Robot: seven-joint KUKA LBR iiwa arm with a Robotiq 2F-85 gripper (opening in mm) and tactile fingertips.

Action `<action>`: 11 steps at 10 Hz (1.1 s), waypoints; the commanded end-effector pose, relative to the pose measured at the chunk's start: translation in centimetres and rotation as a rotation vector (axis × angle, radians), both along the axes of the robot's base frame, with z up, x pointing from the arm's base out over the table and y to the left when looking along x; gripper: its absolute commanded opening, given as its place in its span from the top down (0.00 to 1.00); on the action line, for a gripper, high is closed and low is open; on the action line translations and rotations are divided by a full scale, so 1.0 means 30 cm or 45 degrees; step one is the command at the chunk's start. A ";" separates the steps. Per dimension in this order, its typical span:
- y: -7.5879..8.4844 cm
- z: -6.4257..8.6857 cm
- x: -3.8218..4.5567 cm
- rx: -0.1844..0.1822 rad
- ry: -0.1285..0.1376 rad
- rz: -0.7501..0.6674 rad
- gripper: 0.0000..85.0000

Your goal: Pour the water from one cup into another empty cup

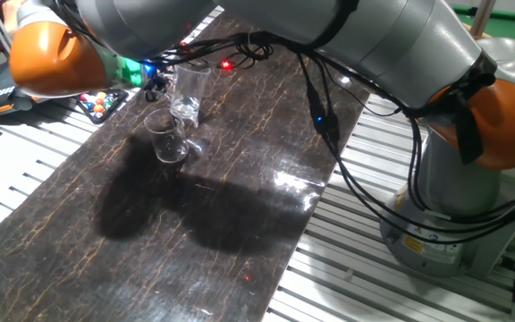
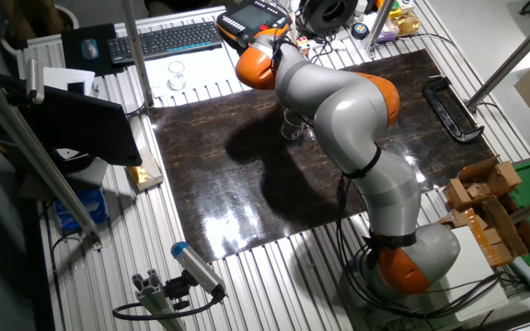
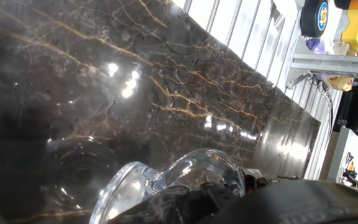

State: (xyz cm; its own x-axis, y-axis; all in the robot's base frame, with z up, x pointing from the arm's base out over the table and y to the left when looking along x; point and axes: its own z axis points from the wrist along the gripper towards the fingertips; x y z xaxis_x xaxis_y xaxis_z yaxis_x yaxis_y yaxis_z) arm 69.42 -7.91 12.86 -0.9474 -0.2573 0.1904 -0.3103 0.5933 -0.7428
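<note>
My gripper [image 3: 229,202] is shut on the thick-based glass tumbler [image 3: 179,180], which lies tilted across the bottom of the hand view. In one fixed view the tumbler [image 1: 189,89] hangs just above the dark marble board [image 1: 240,206], with the gripper [image 1: 168,82] at its left, mostly hidden under the arm. The clear tapered cup [image 1: 166,139] stands on the board just in front of and below it. In the hand view its rim [image 3: 73,174] shows from above, left of the tumbler. I cannot make out the water. In the other fixed view the cups [image 2: 291,124] are half hidden by the arm.
Black cables [image 1: 320,116] hang from the arm over the board. A box of coloured balls [image 1: 101,103] sits off the board's back left corner. A keyboard [image 2: 164,39], a teach pendant [image 2: 251,18], a black tray [image 2: 449,108] and wooden blocks [image 2: 481,188] surround the board.
</note>
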 end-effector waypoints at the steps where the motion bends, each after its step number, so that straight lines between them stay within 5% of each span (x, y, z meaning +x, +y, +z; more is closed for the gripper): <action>1: 0.002 0.006 -0.001 0.000 0.002 -0.001 0.99; 11: 0.066 0.188 0.025 -0.033 0.007 -0.004 0.99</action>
